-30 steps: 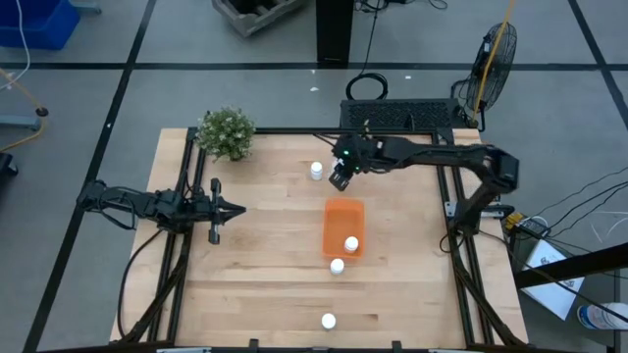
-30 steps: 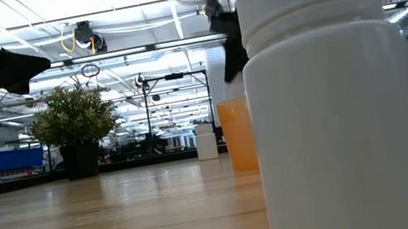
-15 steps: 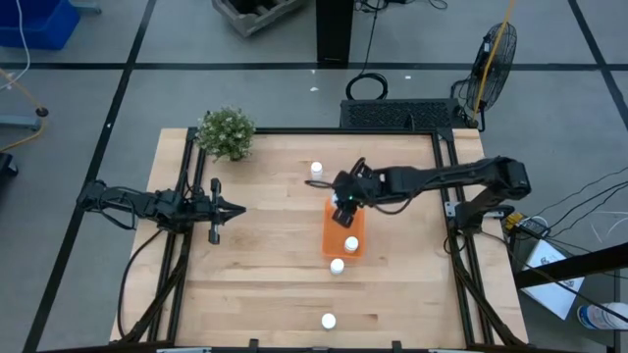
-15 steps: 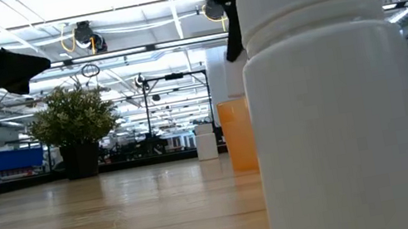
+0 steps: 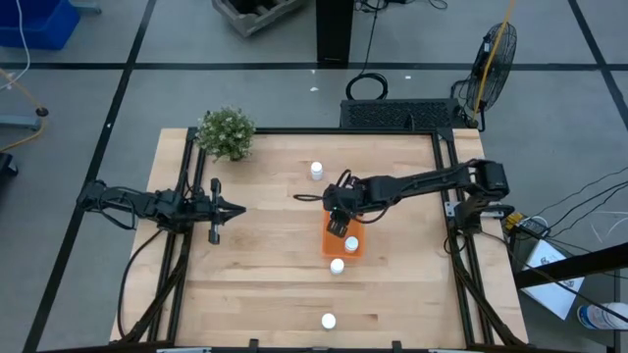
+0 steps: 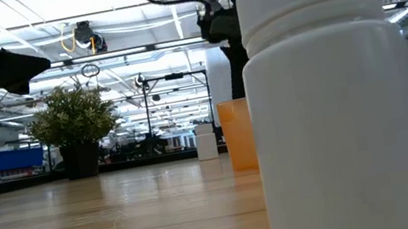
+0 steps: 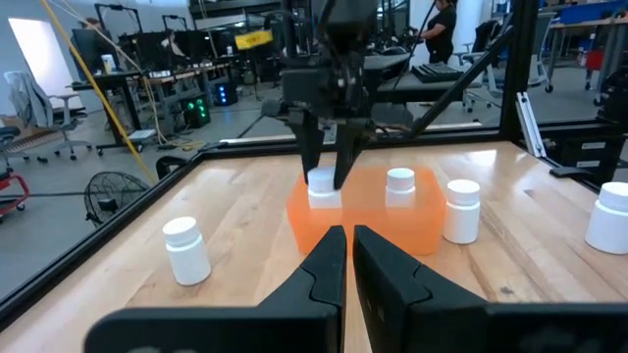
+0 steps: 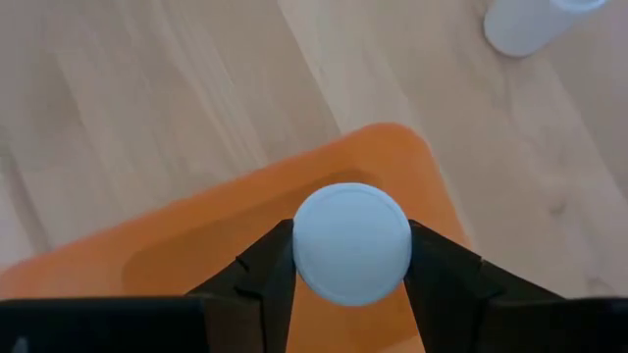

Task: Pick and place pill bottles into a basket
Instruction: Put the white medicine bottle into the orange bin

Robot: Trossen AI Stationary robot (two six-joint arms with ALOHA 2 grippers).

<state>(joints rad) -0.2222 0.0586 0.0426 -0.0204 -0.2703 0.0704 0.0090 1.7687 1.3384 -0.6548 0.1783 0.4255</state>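
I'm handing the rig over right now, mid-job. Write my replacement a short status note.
Right tool: shut on a pill bottle, held over the orange basket, not yet released.
Left tool: shut, empty, waiting at the table's left side.
Done: one bottle already stands in the basket.
Left: release the held bottle, then fetch three more from the table: one beyond the basket's far end, one just outside its near end, one by the near table edge.
The potted plant sits at the far left corner, well away from the work.
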